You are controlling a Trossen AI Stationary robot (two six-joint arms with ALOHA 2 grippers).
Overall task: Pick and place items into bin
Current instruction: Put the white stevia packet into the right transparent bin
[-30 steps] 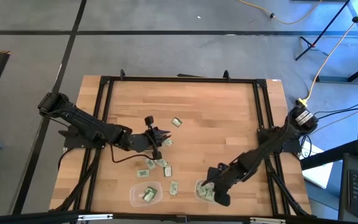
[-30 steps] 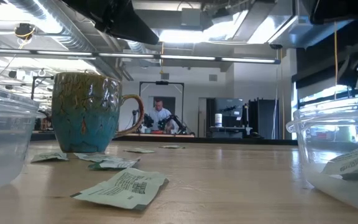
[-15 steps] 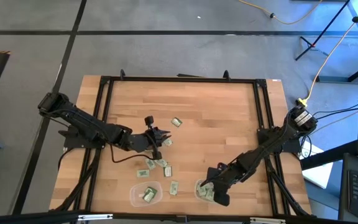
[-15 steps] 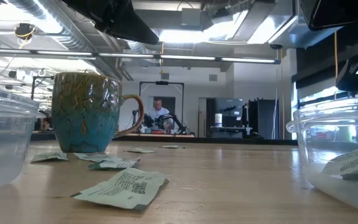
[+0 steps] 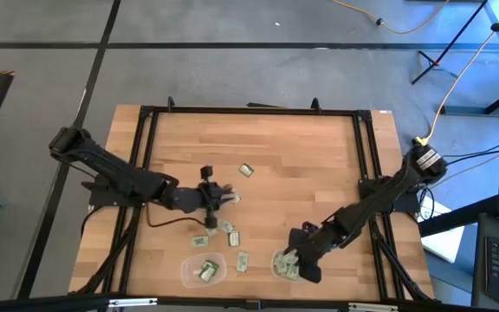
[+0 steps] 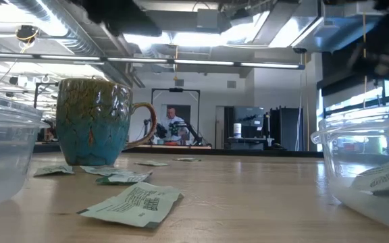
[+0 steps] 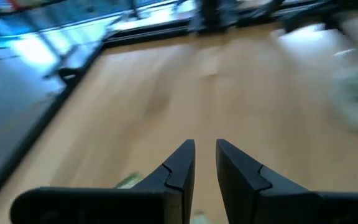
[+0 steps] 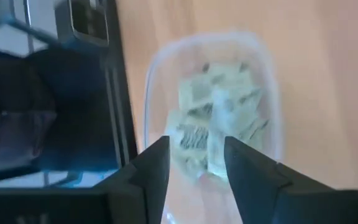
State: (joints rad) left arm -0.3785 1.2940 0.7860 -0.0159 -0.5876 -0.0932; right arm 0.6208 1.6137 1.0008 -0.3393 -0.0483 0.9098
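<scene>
Several pale green and white packets [image 5: 226, 229] lie loose on the wooden table; the nearest one shows in the low view [image 6: 135, 204]. More packets [image 8: 207, 102] lie in the clear right bin [image 5: 277, 270]. My right gripper [image 8: 194, 146] hangs open over this bin [image 8: 148, 93], and several blurred packets show in front of the gap. A clear left bin [image 5: 189, 276] holds a packet too. My left gripper [image 5: 229, 196] hovers over the loose packets near mid-table, its fingers [image 7: 182, 162] a narrow gap apart with nothing between them.
A glazed brown and teal mug [image 6: 93, 121] stands on the table behind the loose packets. The clear bins [image 6: 367, 169] sit near the front edge. A black frame [image 5: 249, 111] runs along the table's sides. A person stands far off in the room.
My left gripper has shifted a little toward the table's near left and is in motion now. My right arm has moved slightly above the right bin.
</scene>
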